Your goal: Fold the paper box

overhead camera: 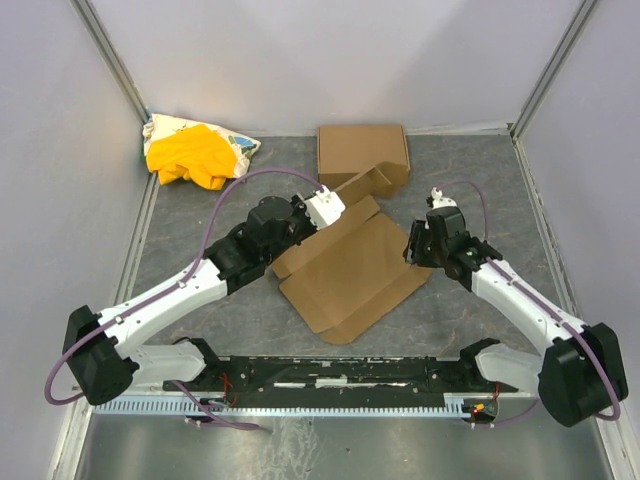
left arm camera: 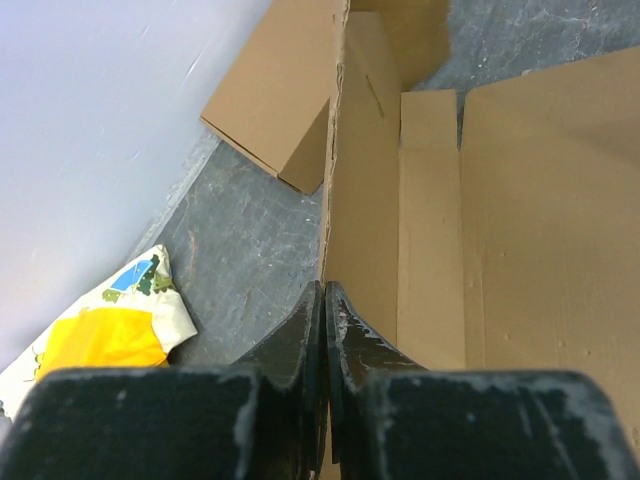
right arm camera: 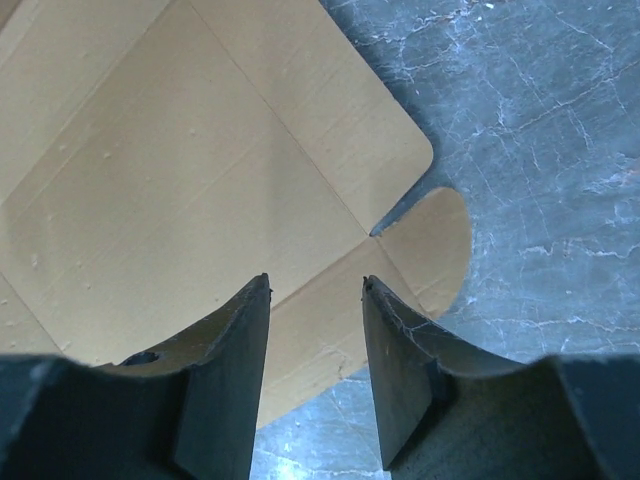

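The paper box [overhead camera: 350,270] lies spread out in the middle of the table [overhead camera: 200,300], between the two arms. Just behind its far end sits a second cardboard box [overhead camera: 362,150], and a cloth bundle [overhead camera: 195,152] lies in the far left corner. The left gripper [left arm camera: 324,290] pinches an upright flap on the sheet's left edge. The right gripper [right arm camera: 315,285] hangs, fingers apart, over its right corner.

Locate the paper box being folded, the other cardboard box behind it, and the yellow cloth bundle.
paper box [overhead camera: 350,270]: top external view, on its flat main panel.
other cardboard box [overhead camera: 362,150]: top external view, on its top face.
yellow cloth bundle [overhead camera: 190,155]: top external view, on the yellow fabric.
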